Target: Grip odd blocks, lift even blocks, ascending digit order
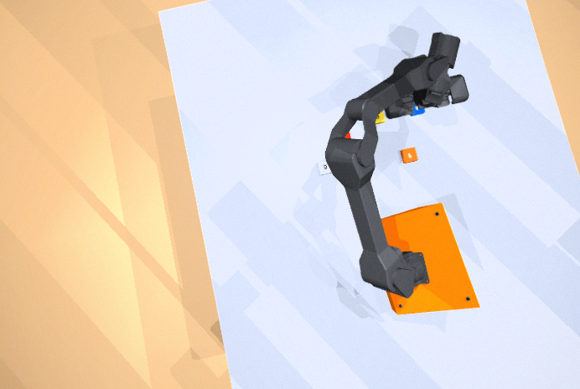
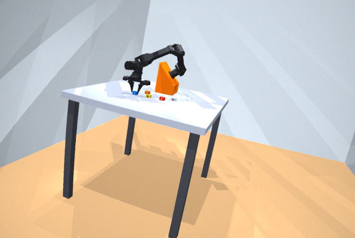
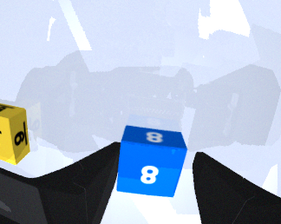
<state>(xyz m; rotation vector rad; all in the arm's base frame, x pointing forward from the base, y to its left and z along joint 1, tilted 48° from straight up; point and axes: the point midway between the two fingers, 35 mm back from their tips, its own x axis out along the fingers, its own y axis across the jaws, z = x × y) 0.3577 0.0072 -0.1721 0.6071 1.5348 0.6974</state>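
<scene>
Blue block [image 1: 417, 111] [image 2: 135, 93] [image 3: 151, 164] showing an 8 sits between the gripper's [image 1: 418, 106] [image 2: 135, 92] [image 3: 158, 149] spread fingers, with a gap visible on one side. Yellow block [image 1: 380, 117] [image 2: 148, 96] [image 3: 9, 134] is hanging out nearby.

Top looks down from above, exterior sidelong from afar, wrist close (all share the table [image 1: 261, 70] [image 2: 142, 108] [image 3: 121, 28]).

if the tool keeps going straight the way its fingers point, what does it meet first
Probably the white table top, with the tool straddling the blue 8 block; exact clearance is unclear.
</scene>
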